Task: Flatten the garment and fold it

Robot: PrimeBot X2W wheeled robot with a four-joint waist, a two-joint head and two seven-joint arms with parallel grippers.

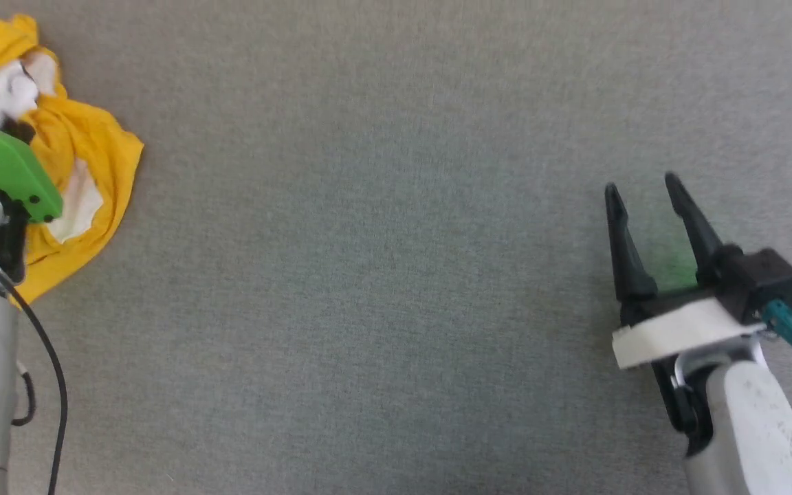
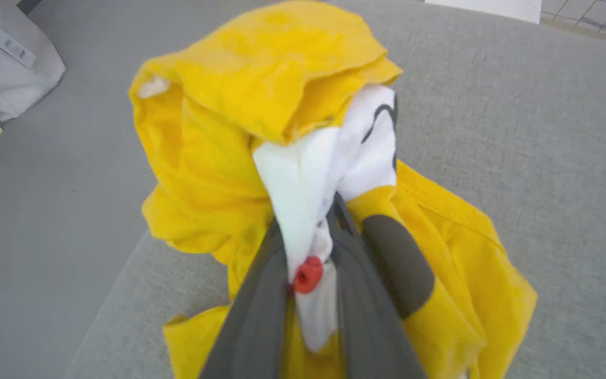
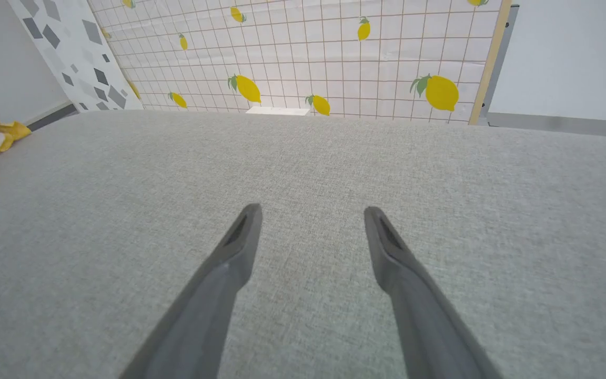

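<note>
The garment [image 1: 86, 158] lies as a crumpled heap at the upper left of the head view, on the grey fabric surface [image 1: 396, 275], close to that surface's left border. In the left wrist view the left gripper [image 2: 308, 221] has its two dark fingers pressed together on a fold of the white print with a red dot, so it pinches the garment near the middle of the heap. The yellow cloth rises above the fingertips and also spreads to the lower right of that frame. In the head view the green cover [image 1: 4, 168] of the left wrist hides this grip. The right gripper [image 1: 640, 184] is at the lower right, with its fingers spread and nothing between them, well apart from the garment, which lies to its left. So the left arm is clearly the nearer one. The heap is a little longer from the upper left corner down along the left edge. I cannot tell where the collar or the hem points.
</note>
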